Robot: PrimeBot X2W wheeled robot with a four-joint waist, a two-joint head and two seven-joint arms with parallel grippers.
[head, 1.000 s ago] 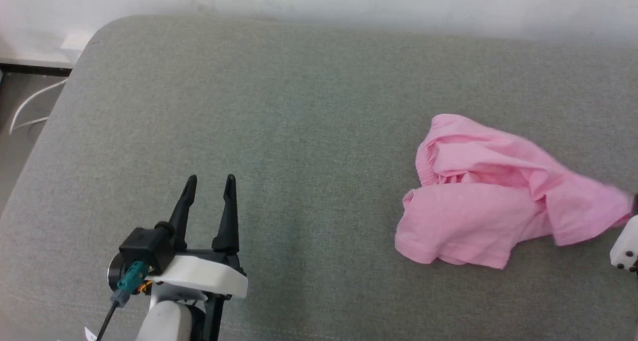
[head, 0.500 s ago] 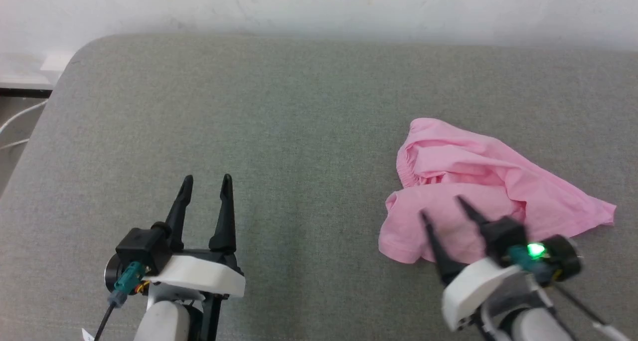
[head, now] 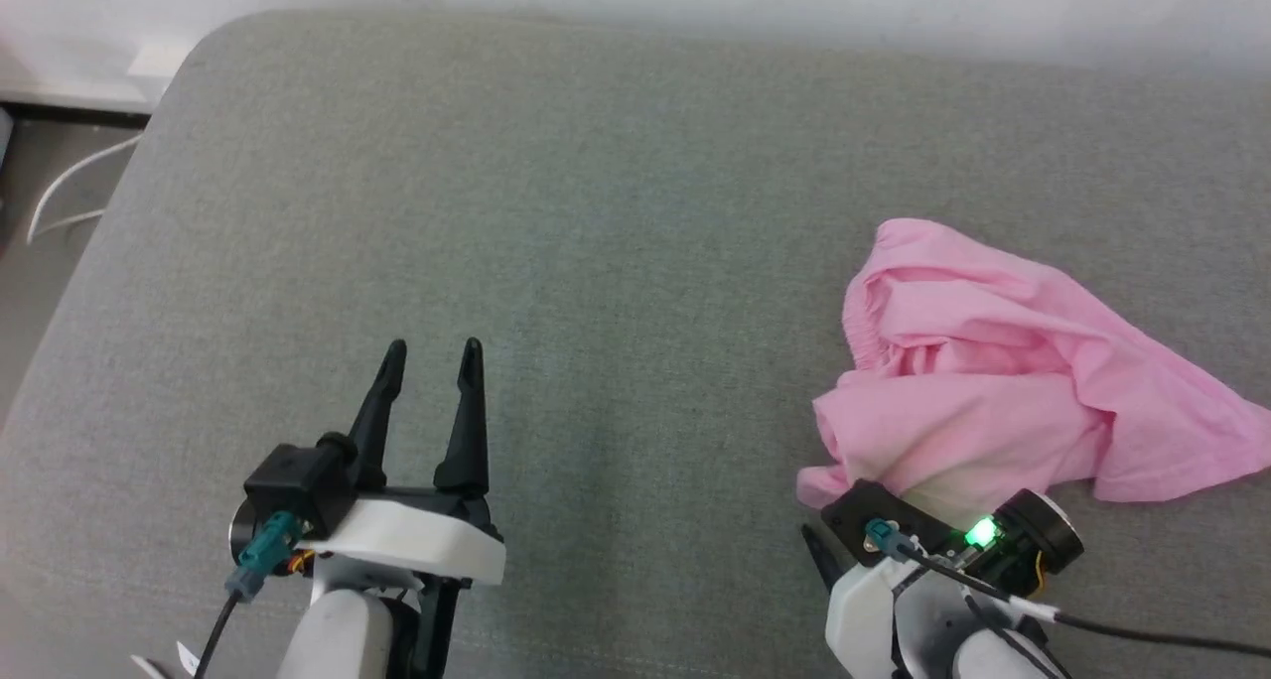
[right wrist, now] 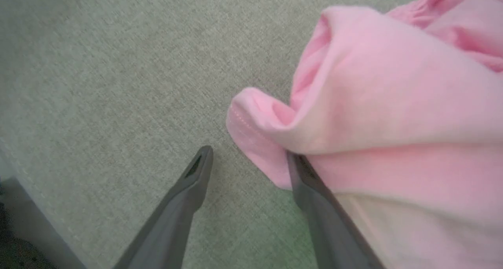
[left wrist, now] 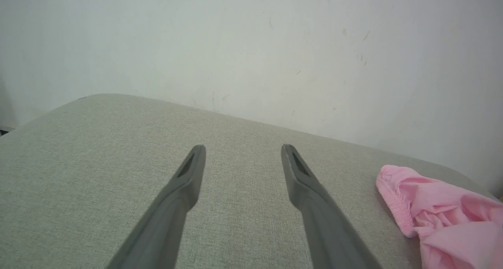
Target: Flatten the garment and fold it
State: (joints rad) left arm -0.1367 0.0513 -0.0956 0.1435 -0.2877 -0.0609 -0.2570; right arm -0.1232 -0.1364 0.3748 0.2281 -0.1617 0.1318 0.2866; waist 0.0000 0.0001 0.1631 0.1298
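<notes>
right gripper (right wrist: 249, 153) spread, one finger touching the hem of the garment (right wrist: 393, 96), which lies crumpled just ahead of it on the grey cushion (right wrist: 98, 64); I'd shift so the hem corner sits between both fingers before pinching; left gripper (head: 432, 346) spread, idle, well apart from it.

Holds left end effector (head: 434, 345) open at lower left, fingers forward; points right end effector (right wrist: 249, 153) downward, jaws spread wide.
</notes>
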